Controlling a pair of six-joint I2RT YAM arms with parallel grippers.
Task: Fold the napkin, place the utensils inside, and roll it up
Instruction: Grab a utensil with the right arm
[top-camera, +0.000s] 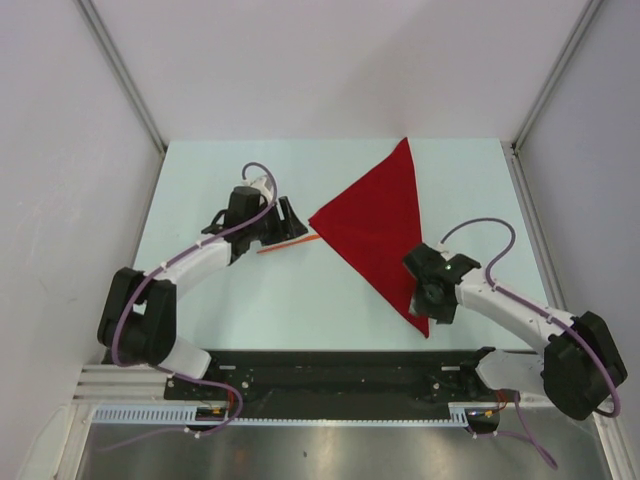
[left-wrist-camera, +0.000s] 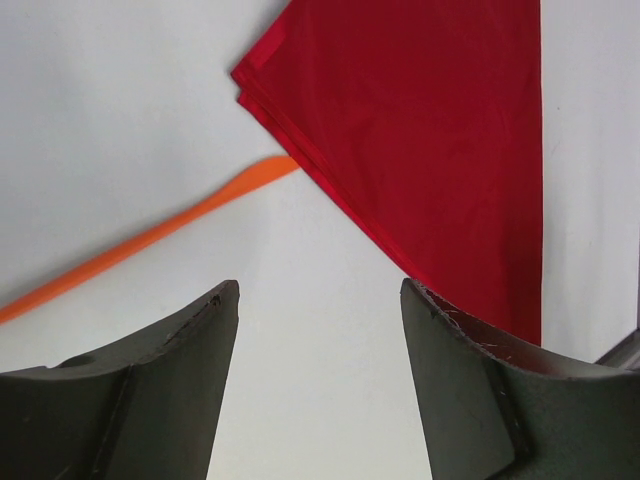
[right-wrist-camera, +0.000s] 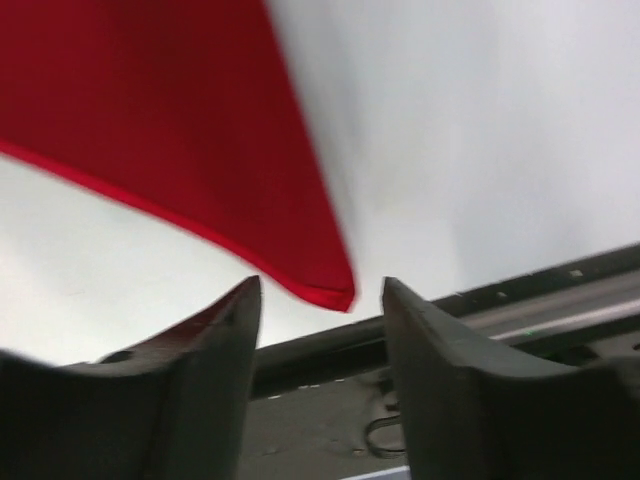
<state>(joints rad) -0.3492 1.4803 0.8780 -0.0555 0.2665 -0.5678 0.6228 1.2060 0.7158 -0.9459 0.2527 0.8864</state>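
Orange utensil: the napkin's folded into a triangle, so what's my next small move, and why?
Probably lower the left gripper onto the utensil and close. The napkin lies folded, the utensil lies outside it on the table, only its tip at the napkin's edge, and the open, empty jaws hang just short of it.

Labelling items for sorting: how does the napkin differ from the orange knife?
The napkin is a big red cloth folded into a triangle; the knife is a thin orange stick, far shorter. The napkin is layered, the knife one piece. Both lie on the table, the knife's tip at the napkin's edge.
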